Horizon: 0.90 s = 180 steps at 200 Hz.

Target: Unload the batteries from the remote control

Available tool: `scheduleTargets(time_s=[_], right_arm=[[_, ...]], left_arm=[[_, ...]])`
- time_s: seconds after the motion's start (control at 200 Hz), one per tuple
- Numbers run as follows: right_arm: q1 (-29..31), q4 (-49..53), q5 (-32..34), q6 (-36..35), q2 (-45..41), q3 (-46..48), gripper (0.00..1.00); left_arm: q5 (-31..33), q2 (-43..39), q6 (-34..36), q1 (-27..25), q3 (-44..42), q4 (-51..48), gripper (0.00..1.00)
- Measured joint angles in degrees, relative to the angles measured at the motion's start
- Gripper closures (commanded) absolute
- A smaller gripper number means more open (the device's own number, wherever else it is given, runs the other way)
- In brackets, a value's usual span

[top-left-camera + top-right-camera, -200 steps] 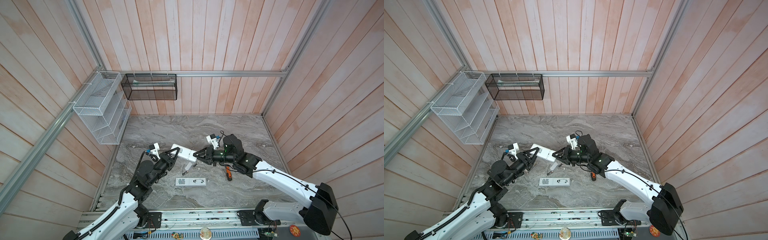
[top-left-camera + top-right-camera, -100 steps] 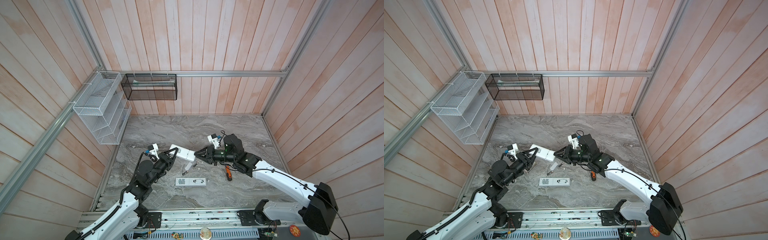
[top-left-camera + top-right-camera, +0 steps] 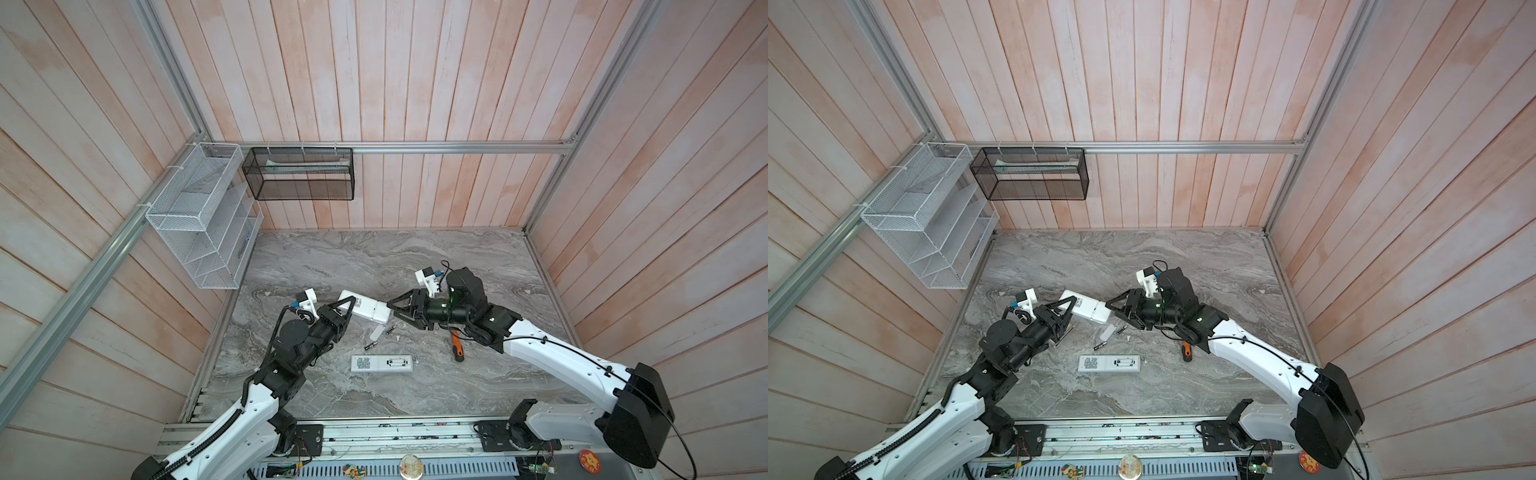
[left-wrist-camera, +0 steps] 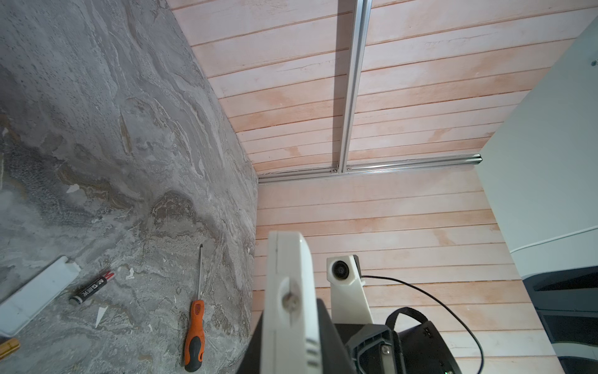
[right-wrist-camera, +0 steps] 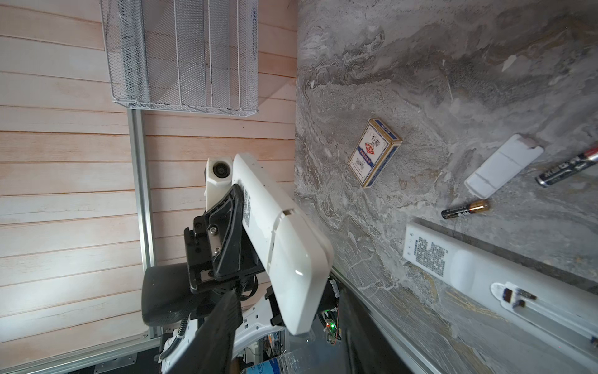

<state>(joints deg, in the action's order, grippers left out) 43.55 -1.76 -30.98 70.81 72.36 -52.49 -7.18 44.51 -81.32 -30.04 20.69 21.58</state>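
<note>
Top views, front of table (image 3: 457,257): 1 flat remote (image 3: 381,363) is laid back-up, its compartment uncovered; contents cannot be read. Just beyond, 2 loose cells are logged: near battery (image 3: 371,345) and far battery (image 3: 390,330), with 1 white cover (image 3: 376,332) between them. 1 orange screwdriver (image 3: 457,352) is laid to their right.

Beyond these, 1 held remote (image 3: 368,311) is raised clear of the table. It is clamped at 1 end by the left gripper (image 3: 345,308), jaws closed on it. The right gripper (image 3: 390,306) is set at the free end with jaws parted; nothing is gripped, and contact cannot be confirmed. The cover of the held remote is seen in place in the right wrist view, so its batteries are judged to be inside.

Risk: support is given at 1 end only. If the cover is pushed hard, the body may be levered out of the clamp; freed cells may be dropped and rolled off. The loose cells may be scattered if brushed.

Wall fittings: left, 1 white wire rack (image 3: 195,216), contents not resolvable; far, 1 black mesh basket (image 3: 299,187), in which 1 long pale item (image 3: 307,167) is lodged.
</note>
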Motion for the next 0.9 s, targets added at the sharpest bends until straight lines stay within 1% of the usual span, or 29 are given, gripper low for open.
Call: scheduleTargets(time_s=[0.35, 0.73, 0.9], right_arm=[[0.96, -0.44, -0.7, 0.17, 4.15, -0.02, 0.54], [1.01, -0.5, -0.66, 0.15, 4.2, -0.07, 0.7], [1.01, -0.61, -0.61, 0.13, 4.2, -0.39, 0.73]], left_arm=[[0.0, 0.7, 0.0, 0.0, 0.0, 0.33, 0.97], [-0.02, 0.7, 0.02, 0.0, 0.02, 0.28, 0.97], [-0.04, 0.7, 0.09, 0.0, 0.0, 0.17, 0.97]])
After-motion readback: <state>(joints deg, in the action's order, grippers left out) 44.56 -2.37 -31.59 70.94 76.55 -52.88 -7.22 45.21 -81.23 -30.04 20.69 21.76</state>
